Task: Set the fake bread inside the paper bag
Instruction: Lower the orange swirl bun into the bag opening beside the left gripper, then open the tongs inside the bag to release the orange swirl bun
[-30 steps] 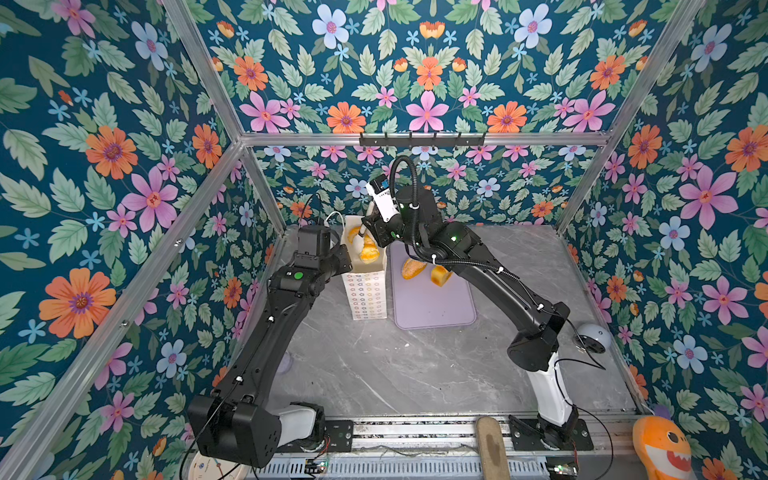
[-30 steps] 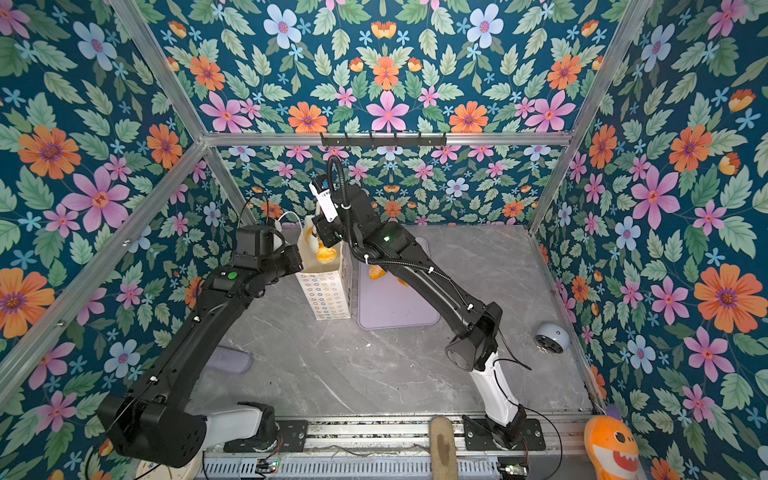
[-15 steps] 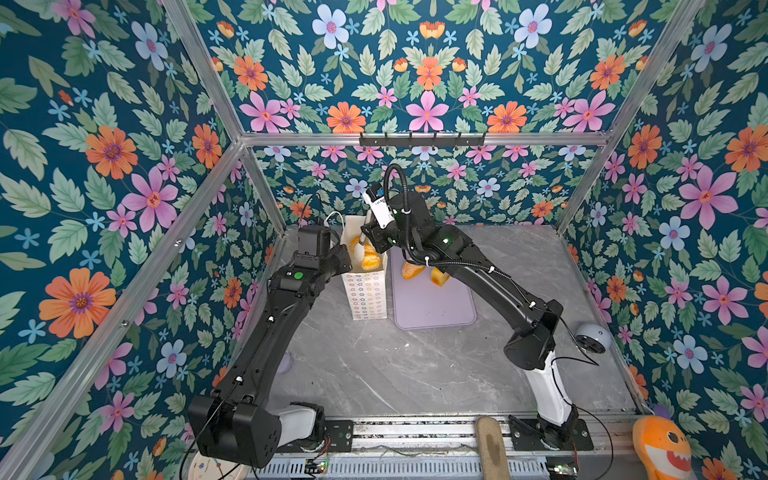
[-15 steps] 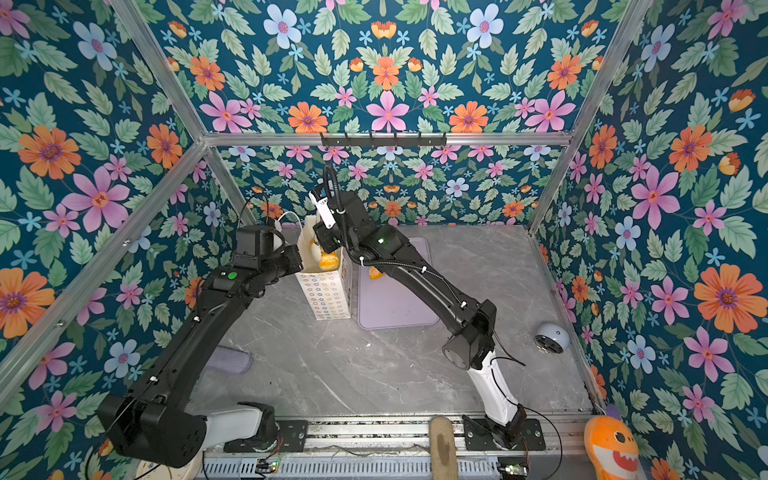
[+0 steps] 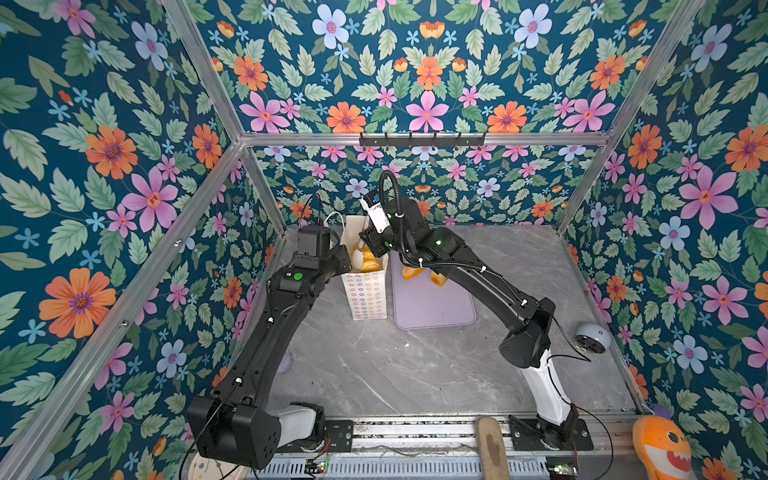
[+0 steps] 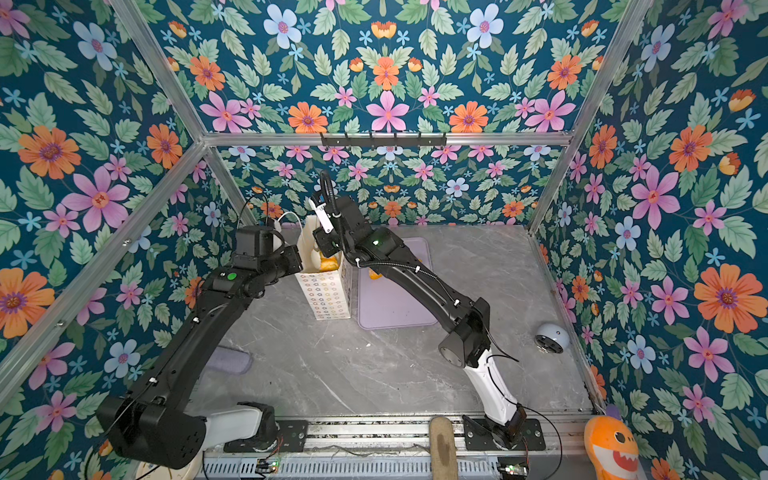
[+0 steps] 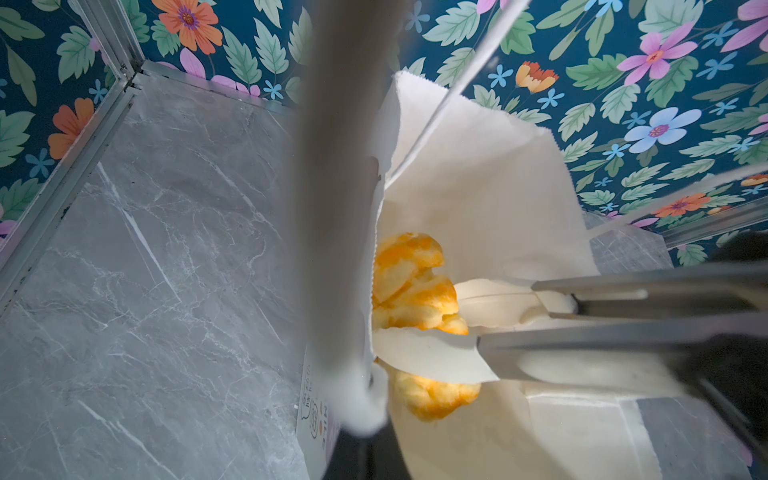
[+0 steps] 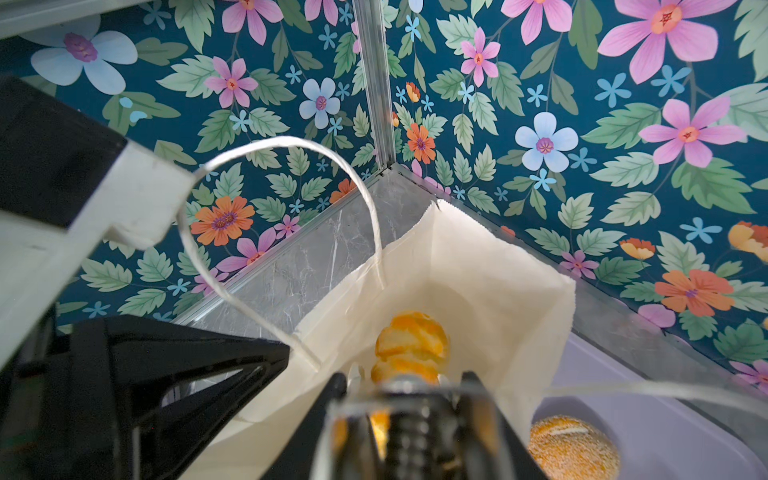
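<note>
the right end effector has descended into the paper bag at frame centre, fingers straddling a ridged loaf; grip or release cannot be told. left end effector pinches the bag rim. two breads remain on the mat.

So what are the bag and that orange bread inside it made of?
The paper bag looks like thin matte white paper: creased walls, a saw-toothed top edge. The ridged bread inside looks like glossy plastic or foam, judging by its shiny orange-gold skin; which, I can't tell.
</note>
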`<control>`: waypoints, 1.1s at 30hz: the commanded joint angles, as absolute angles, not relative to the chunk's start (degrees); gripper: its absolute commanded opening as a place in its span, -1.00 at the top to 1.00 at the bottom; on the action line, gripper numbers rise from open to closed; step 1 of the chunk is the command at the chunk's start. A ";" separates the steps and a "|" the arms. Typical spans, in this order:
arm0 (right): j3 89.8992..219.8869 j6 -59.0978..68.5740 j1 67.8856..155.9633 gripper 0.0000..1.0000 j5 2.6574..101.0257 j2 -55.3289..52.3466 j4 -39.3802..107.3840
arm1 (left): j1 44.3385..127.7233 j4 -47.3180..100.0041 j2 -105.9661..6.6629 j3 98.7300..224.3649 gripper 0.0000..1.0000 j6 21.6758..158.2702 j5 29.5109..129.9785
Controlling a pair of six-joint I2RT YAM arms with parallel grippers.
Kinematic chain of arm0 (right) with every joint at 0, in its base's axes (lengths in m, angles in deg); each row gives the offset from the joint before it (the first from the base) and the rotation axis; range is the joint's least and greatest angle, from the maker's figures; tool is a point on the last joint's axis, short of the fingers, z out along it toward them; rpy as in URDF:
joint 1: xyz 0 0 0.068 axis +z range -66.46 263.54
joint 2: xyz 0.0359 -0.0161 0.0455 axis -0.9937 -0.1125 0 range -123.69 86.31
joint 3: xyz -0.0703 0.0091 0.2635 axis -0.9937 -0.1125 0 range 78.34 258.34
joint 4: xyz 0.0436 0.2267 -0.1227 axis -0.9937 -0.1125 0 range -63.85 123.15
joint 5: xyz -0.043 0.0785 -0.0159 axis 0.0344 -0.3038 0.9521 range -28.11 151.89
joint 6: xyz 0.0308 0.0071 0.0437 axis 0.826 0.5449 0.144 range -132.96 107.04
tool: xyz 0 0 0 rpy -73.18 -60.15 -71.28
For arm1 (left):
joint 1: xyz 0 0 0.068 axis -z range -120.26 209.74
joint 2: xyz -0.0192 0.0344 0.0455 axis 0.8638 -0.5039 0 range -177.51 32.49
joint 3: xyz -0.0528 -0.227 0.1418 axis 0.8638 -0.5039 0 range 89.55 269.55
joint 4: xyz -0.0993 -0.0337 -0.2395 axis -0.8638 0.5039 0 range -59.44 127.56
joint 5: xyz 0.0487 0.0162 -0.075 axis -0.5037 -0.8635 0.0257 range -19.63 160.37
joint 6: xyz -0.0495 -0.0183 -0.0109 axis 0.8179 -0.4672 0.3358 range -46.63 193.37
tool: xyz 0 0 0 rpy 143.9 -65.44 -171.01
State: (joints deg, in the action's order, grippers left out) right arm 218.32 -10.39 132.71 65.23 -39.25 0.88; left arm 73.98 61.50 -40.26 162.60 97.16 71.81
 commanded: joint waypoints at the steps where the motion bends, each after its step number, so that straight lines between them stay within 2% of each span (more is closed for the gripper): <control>1: 218.48 -10.65 132.72 0.13 65.39 -39.75 2.94 | 73.90 61.59 -40.00 162.50 1.00 96.75 71.69; 10: 218.62 -11.18 132.76 0.13 65.94 -41.46 2.66 | 73.91 61.41 -40.28 162.56 1.00 96.75 71.87; 16: 218.71 -13.41 132.74 0.03 64.43 -41.26 3.29 | 73.89 61.50 -40.28 162.59 1.00 96.75 71.82; 25: 218.53 -15.11 132.94 -0.06 61.54 -37.39 6.00 | 73.89 61.32 -40.28 162.42 1.00 96.75 71.76; 33: 219.59 -16.64 133.03 -0.06 60.56 -32.93 7.48 | 73.83 61.68 -39.97 162.45 1.00 96.57 71.54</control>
